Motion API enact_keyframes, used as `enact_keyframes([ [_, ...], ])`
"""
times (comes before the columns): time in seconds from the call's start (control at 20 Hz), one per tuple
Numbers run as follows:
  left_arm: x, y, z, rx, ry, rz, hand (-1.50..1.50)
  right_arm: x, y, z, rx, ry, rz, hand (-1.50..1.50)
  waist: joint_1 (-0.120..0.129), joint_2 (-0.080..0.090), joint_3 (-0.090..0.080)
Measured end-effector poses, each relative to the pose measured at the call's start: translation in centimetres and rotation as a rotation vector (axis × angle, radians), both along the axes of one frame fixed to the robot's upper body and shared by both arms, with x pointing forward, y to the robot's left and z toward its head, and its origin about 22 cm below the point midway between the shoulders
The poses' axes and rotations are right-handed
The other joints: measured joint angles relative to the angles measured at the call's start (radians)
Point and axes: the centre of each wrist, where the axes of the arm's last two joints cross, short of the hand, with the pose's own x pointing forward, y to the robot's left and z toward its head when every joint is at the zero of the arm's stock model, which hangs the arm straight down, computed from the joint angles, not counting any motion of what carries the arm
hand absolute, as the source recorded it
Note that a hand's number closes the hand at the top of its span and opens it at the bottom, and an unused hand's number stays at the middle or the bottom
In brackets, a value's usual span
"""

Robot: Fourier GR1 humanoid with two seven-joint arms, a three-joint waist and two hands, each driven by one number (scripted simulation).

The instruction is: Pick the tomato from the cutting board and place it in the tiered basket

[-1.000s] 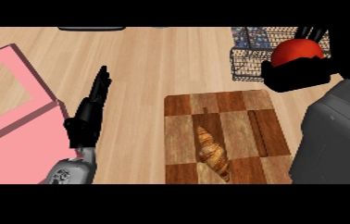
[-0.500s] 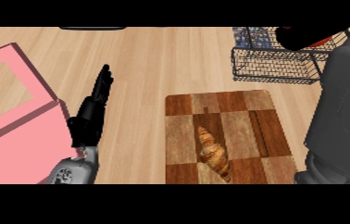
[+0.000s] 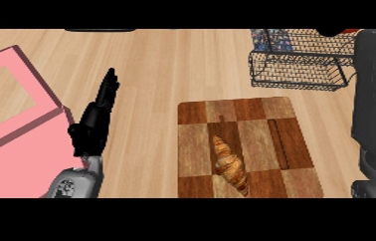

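The wooden cutting board (image 3: 286, 120) lies at the lower middle and carries only a croissant (image 3: 229, 165). The black wire tiered basket (image 3: 297, 68) stands at the upper right. Only a red sliver of the tomato (image 3: 343, 32) shows at the top edge above the basket, tucked against my right hand (image 3: 365, 38). That hand is mostly cut off by the view's edge and curls round the tomato. Its dark forearm runs down the right edge. Left of the board, my left hand (image 3: 95, 118) rests open on the counter with its fingers straight, pointing away.
A pink box (image 3: 29, 120) fills the left edge, close to my left hand. Something blue and patterned (image 3: 268, 38) sits in the basket's back left corner. A dark object (image 3: 99, 30) peeks in at the top left.
My right hand has carried the tomato up and to the right over the basket, until both are nearly out of view. The left hand has not moved.
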Motion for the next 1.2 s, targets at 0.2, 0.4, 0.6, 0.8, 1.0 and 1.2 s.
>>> enact_keyframes([
  [0.2,-0.2,0.3,0.3,-0.007,0.000,-0.004,0.00,1.5,-1.9,-0.7,-0.029,0.015,-0.010,1.50,0.001,0.000,0.000],
  [0.4,-0.3,0.0,-0.7,-0.007,-0.001,0.000,0.00,2.3,-3.4,-2.7,0.117,-0.003,-0.062,-1.50,0.001,0.002,0.000],
  [0.6,-0.2,0.0,-0.7,-0.004,-0.004,0.000,0.00,3.0,-4.8,-3.5,0.249,-0.017,-0.065,-1.50,0.000,0.001,0.001],
  [0.8,-0.4,-0.1,-0.7,-0.003,-0.007,0.002,0.00,3.2,-6.0,-4.2,0.375,-0.088,-0.050,-1.50,0.000,0.000,0.001],
  [1.0,-0.4,-0.2,-1.3,-0.006,-0.001,0.005,0.00,2.3,-8.1,-2.8,0.486,-0.240,-0.094,-1.50,-0.007,-0.002,0.001],
  [1.2,-0.1,0.0,-0.9,-0.003,-0.001,0.014,0.00,0.5,-11.2,-2.0,0.550,-0.341,-0.196,-1.50,-0.015,-0.005,0.000],
])
